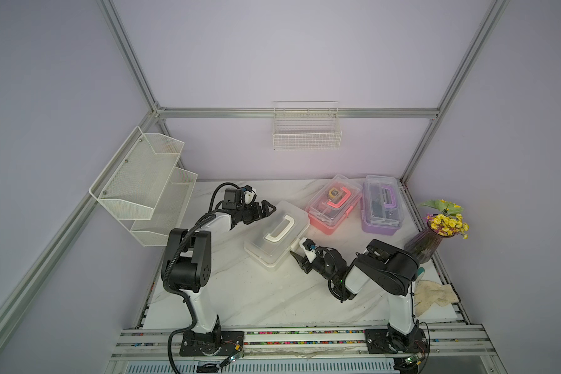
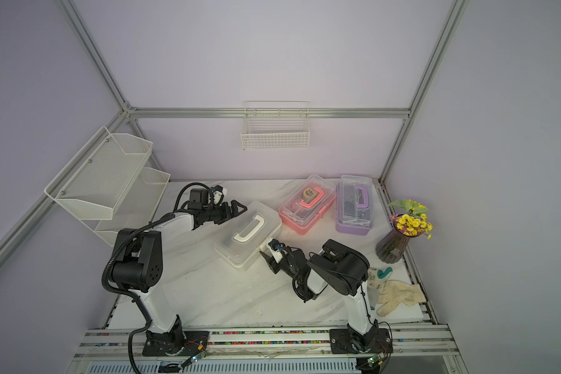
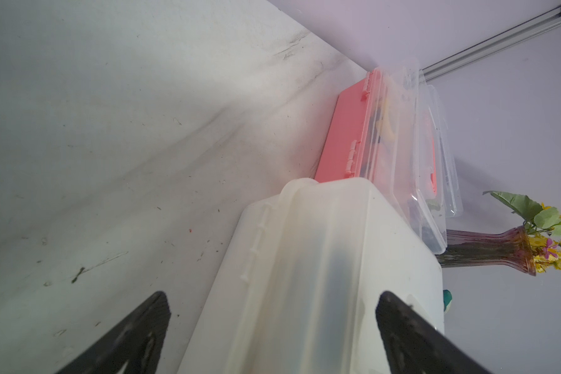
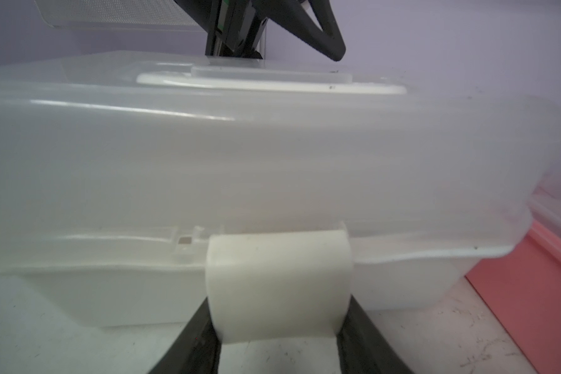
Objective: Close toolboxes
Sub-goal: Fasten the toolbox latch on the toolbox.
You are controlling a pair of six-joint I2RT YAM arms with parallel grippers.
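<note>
At white toolbox (image 1: 276, 235), right claw (image 1: 294, 255) gripping its latch (image 4: 277, 285), left claw (image 1: 269, 208) spread wide

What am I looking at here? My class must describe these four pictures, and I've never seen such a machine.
Two robot arms, a left arm and a right arm, stand at a marble-look table. Two pictures look down from above; two come from cameras on the arms' wrists. On the table lie a white toolbox, a pink toolbox, a purple toolbox, a vase of flowers and gloves. The right arm's jaws grip the white toolbox's latch; the left arm's jaws stand open at its opposite side, holding nothing.
</note>
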